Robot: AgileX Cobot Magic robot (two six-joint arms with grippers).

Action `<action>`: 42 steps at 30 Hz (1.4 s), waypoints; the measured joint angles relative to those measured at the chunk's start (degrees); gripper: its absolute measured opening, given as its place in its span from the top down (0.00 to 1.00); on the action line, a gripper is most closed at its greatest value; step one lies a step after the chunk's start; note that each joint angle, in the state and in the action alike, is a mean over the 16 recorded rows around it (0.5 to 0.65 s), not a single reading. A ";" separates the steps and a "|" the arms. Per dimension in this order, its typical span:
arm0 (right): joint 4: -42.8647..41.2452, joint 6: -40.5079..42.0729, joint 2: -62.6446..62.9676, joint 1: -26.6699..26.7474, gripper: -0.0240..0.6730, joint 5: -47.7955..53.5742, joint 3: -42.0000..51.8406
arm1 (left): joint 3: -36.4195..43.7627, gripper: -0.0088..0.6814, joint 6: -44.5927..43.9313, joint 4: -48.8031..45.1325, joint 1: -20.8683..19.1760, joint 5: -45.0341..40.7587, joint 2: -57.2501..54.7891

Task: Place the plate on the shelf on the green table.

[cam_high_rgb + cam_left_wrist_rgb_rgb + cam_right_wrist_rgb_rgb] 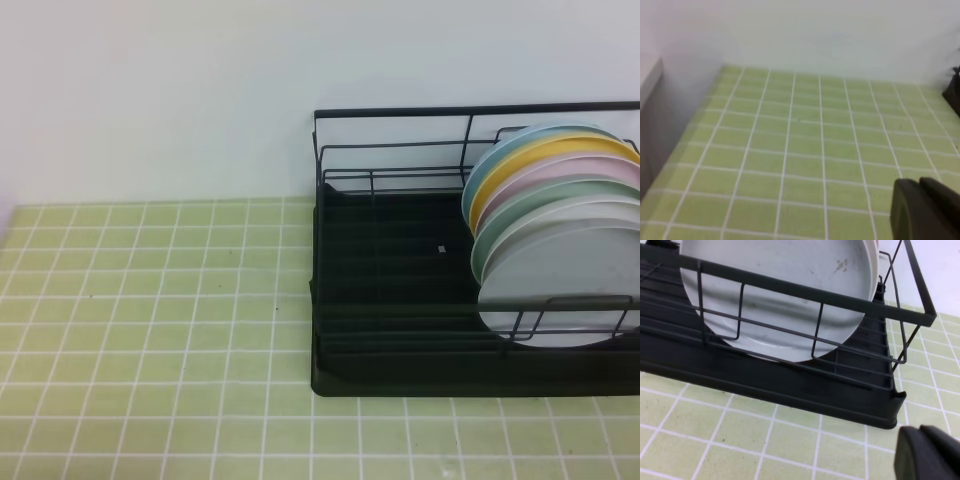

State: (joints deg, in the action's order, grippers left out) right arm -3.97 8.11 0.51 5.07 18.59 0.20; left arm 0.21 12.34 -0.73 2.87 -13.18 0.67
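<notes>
Low over green table (790, 150), left gripper (925, 210) closed.

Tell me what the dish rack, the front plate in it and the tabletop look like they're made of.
Dish rack: thin black wire rails, probably coated metal, over a matte black tray, likely plastic. Front plate: pale grey-blue, smooth with dark specks; ceramic or melamine, can't tell. Green table: small yellow-green square tiles with white grout lines.

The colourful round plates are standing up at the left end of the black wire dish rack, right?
Not quite. The colourful round plates do stand on edge in the black wire dish rack, but at its right end, as the exterior high view shows; the left part holds none.
</notes>
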 joint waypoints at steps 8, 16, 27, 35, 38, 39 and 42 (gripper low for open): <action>0.00 0.01 0.00 0.00 0.97 -0.03 0.00 | 0.00 0.99 -3.61 0.71 0.00 -4.64 0.02; 0.00 0.00 -0.08 0.01 0.97 0.04 0.00 | 0.00 0.99 -6.52 0.73 0.00 -5.61 0.02; -0.01 0.01 -0.08 0.01 0.97 -0.09 0.09 | 0.00 0.99 -6.73 0.73 0.00 -5.61 0.01; 0.01 -0.01 -0.08 0.01 0.97 0.01 -0.09 | 0.00 0.99 -6.75 0.73 0.00 -5.61 -0.05; 0.01 -0.01 -0.08 0.01 0.97 0.01 -0.09 | 0.00 0.99 -6.75 0.73 0.00 -5.61 -0.06; 0.01 -0.01 -0.08 0.01 0.97 0.01 -0.09 | 0.00 0.99 -6.75 0.73 0.00 -5.61 -0.07; 0.01 -0.01 -0.08 0.01 0.97 0.01 -0.09 | 0.00 0.99 -6.75 0.73 0.00 -5.61 -0.08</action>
State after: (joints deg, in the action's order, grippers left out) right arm -3.96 8.11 0.43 5.08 18.60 0.12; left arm 0.21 5.59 0.00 2.87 -18.79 0.59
